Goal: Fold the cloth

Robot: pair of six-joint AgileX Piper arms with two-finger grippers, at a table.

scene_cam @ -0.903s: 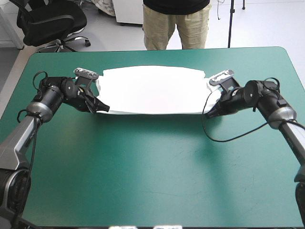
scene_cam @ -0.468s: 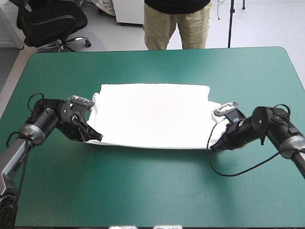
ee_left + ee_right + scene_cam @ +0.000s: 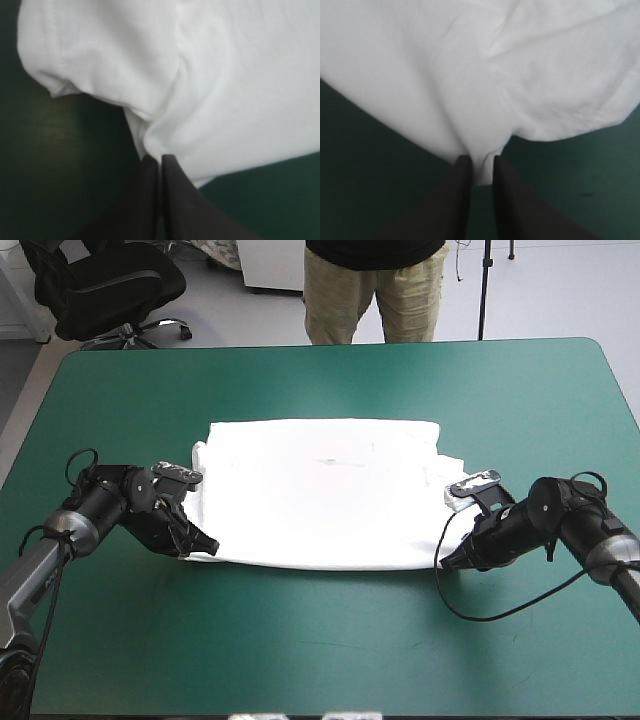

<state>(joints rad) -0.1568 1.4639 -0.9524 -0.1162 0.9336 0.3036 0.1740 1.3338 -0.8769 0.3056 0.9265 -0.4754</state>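
The near strip of the teal-green worktop (image 3: pixel 320 640) is bare, apart from the robot's own parts.

Just beyond it, both arms sit low at the near edge of the T-shirt (image 3: pixel 320 490). The left gripper (image 3: pixel 205 543) is at the near-left corner and the right gripper (image 3: pixel 447 563) at the near-right corner. In the left wrist view the left gripper (image 3: pixel 161 159) has its black fingers all but meeting, with a tuck of the T-shirt (image 3: pixel 225 90) caught at the tips. In the right wrist view the right gripper (image 3: pixel 479 162) shows a slightly wider slit, filled by a fold of the T-shirt (image 3: pixel 470 75). So the left is clamped on the hem, and the right is opening to let go of it.

The T-shirt lies flat as a wide white bundle in the middle of the worktop. Its long axis runs left to right, from one gripper to the other. All of the cloth lies ahead of the fingers, toward the far edge, and each arm is nearest its own corner.

That decides the coming move, as I judge it. The near edge is held at the left end only, so the left arm must not pull alone or the hem will skew.

A left sleeve (image 3: pixel 200 455) and a right sleeve (image 3: pixel 452 464) poke out at the sides. They may drag or flop if the edge is raised. Past the T-shirt the far worktop is open, and nothing blocks the way.
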